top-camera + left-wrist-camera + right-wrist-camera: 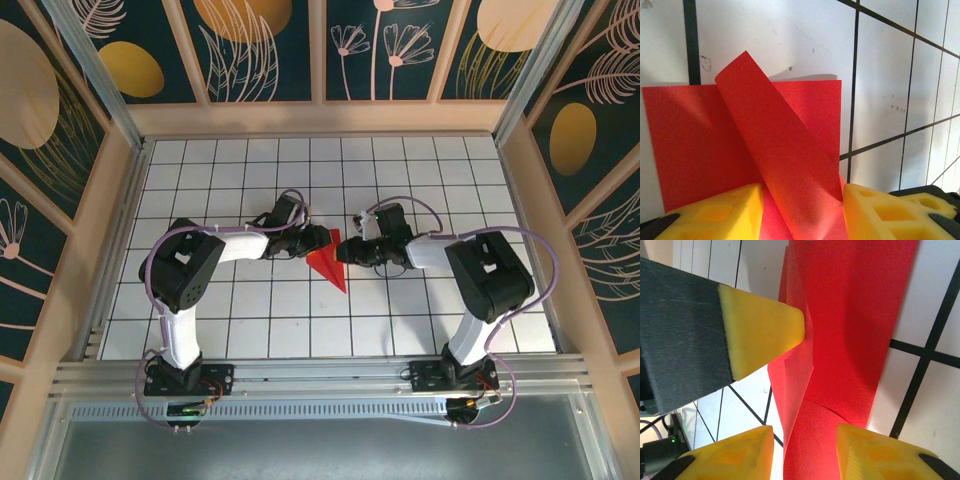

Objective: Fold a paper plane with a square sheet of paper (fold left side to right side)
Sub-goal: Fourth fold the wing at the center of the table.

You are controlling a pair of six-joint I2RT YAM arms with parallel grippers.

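Observation:
The square sheet of paper (328,266) is bright red and lies partly folded on the grid table, a narrow triangle with its tip toward the near right. My left gripper (317,241) sits at its far-left edge and my right gripper (346,251) at its right edge, almost facing each other. In the left wrist view a loose flap of the paper (775,150) curls up between the yellow pads (715,212) of the left gripper (802,202), whose jaws stand apart. The right gripper (805,452) is open over the paper (860,315), with the left gripper's finger (760,325) touching the fold.
The white table (250,330) has black grid lines. Wooden walls (120,200) enclose it on the left, right and far sides. An aluminium rail (320,375) carrying both arm bases runs along the near edge.

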